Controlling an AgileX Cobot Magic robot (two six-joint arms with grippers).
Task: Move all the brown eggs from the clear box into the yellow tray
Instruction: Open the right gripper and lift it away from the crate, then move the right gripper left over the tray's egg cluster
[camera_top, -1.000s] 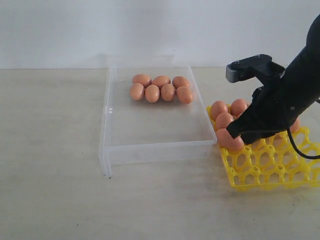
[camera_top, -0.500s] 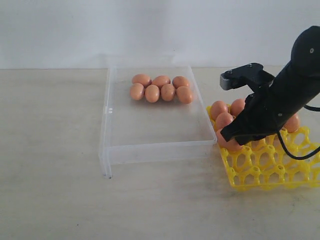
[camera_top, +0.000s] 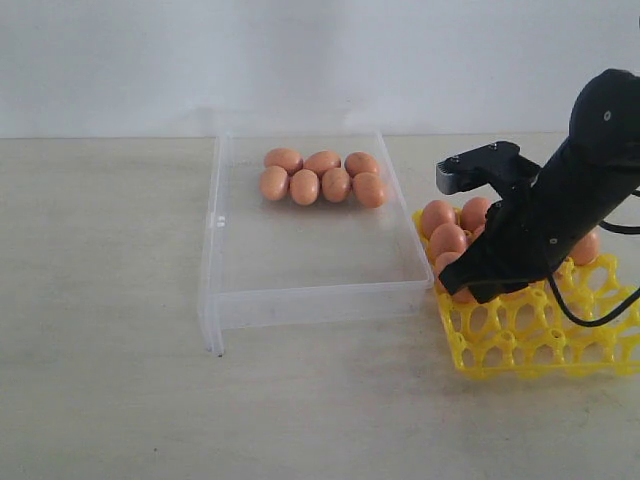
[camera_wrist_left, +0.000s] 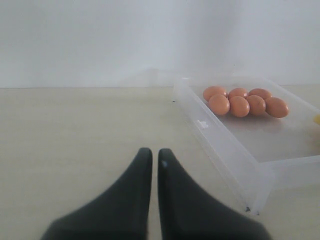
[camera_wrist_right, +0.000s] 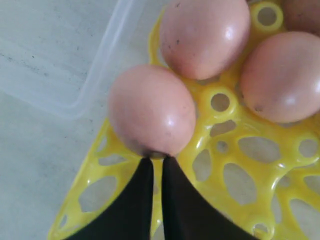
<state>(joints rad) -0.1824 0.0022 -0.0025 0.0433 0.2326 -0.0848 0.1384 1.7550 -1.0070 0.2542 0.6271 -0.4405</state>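
Note:
Several brown eggs (camera_top: 320, 177) lie grouped at the far end of the clear box (camera_top: 300, 302); the left wrist view shows the same eggs (camera_wrist_left: 240, 106) in the clear box (camera_wrist_left: 235, 150). The yellow tray (camera_top: 530, 345) stands right of the box and holds several eggs (camera_top: 437, 215). My right gripper (camera_top: 462, 287) is low over the middle of the tray's left edge. It is shut, and its tips (camera_wrist_right: 156, 160) touch the end of an egg (camera_wrist_right: 152, 110) resting on the tray lattice (camera_wrist_right: 220, 150). My left gripper (camera_wrist_left: 155, 152) is shut and empty above bare table left of the box.
Two more eggs (camera_wrist_right: 205, 35) (camera_wrist_right: 282, 75) sit in cells just beyond the touched one. The box's rounded corner (camera_wrist_right: 60, 60) lies close beside the tray's edge. A black cable (camera_top: 590, 318) from the right arm loops over the tray.
The right arm has come down and shifted slightly left over the middle of the tray's left edge, and the egg at its tips is still in the tray. The left gripper and the box eggs have stayed put.

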